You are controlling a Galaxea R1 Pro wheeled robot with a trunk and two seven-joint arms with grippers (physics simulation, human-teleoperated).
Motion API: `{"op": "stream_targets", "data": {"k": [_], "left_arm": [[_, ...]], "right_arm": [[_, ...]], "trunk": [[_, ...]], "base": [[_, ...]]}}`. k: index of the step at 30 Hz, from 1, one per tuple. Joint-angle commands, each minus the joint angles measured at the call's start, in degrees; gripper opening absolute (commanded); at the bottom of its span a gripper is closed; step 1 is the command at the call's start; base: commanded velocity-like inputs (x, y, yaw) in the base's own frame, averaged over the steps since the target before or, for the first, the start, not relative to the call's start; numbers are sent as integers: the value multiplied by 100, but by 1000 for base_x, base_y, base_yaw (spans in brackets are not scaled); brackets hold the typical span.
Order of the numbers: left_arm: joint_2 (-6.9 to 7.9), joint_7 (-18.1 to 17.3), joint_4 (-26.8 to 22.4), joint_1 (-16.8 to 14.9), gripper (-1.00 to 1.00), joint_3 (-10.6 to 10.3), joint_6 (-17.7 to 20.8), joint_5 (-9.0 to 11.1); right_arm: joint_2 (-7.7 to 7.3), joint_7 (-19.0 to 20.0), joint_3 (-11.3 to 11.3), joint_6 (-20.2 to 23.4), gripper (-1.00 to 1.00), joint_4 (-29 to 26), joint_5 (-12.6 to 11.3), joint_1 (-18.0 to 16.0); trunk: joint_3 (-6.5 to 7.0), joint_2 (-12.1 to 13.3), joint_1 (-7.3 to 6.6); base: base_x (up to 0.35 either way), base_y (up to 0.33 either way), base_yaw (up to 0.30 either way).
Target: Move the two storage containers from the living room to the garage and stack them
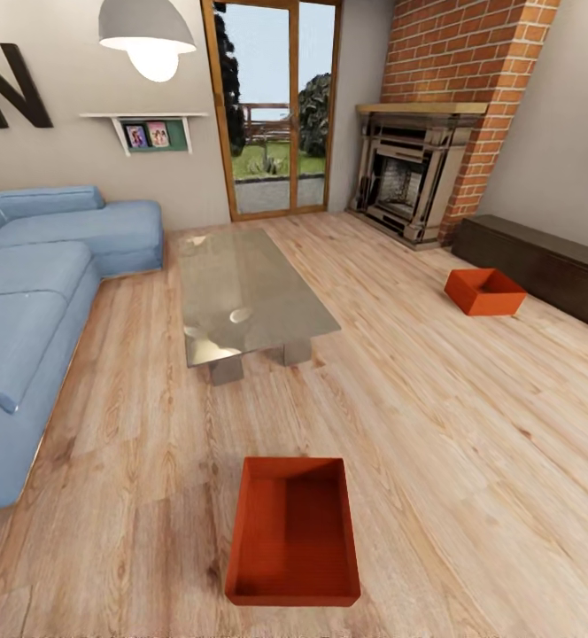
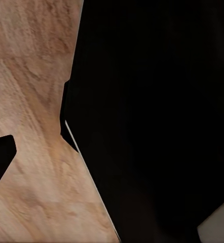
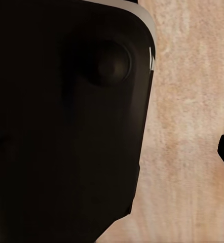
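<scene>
Currently, from the head view, I see the living room with its light wood-plank floor (image 1: 436,399). One storage container, the near container (image 1: 294,532), sits upright and open on the planks directly ahead and close to the lower edge of the view, its long side running away from me. The far container (image 1: 484,291) rests on the planks well apart from the first, ahead and to the right, just beside a low dark cabinet (image 1: 551,261) along the right wall. Beyond the near container, slightly to the left, stands the glass coffee table (image 1: 245,292), with the blue corner sofa (image 1: 37,283) to its left. The brick fireplace (image 1: 418,177) occupies the far right corner, next to a glazed wooden door (image 1: 276,106). A white pendant lamp (image 1: 148,35) hangs at upper left, near the wall letter "N" (image 1: 11,84) and a small shelf (image 1: 148,128) holding pictures. From the left wrist view, I see a dark body of the robot (image 2: 152,116) close to the lens, with wood planks (image 2: 31,101) beyond it; I cannot tell whether the left hand is spread or pressed together. From the right wrist view, I see a similar dark rounded housing (image 3: 66,121) over wood planks (image 3: 193,126); I cannot tell the right hand's state either.
</scene>
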Motion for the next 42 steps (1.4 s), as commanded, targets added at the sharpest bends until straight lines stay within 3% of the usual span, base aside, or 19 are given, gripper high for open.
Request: {"op": "stream_targets", "data": {"k": [1,42], "left_arm": [[0,4,0,-2,100,-2,-8,24],[0,3,0,-2,100,-2,-9,28]], "right_arm": [[-1,-8,26,-24,100,13,25,-5],[-9,-8,26,-24,100,13,16,-5]], "trunk": [[-13,-2,-1],[-389,-2,-1]], "base": [[0,0,0],[0,0,0]]}}
